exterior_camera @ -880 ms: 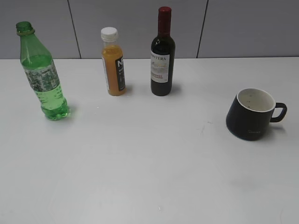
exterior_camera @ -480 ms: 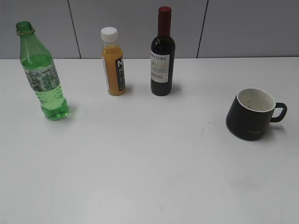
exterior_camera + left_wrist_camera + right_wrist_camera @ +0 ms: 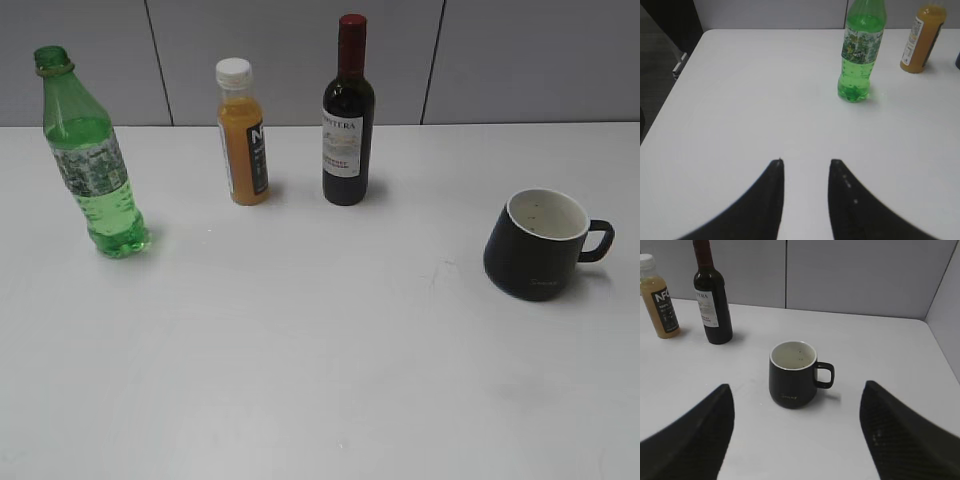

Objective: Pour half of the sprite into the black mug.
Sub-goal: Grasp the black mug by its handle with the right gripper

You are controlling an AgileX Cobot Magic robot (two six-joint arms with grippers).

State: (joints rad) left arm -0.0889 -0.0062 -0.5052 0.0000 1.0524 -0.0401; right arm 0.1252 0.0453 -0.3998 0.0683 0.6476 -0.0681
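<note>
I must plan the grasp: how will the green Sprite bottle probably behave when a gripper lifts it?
The sprite is tall on a narrow base, so probably tippy if nudged high. Thin clear plastic likely dents under squeeze. With the cap on and liquid inside, tilting probably won't spill.

Bare table [image 3: 320, 370] is lying open before the sprite [image 3: 88, 160] and black mug [image 3: 534, 245]; the juice bottle [image 3: 242, 135] and wine bottle [image 3: 348, 115] are standing behind.
</note>
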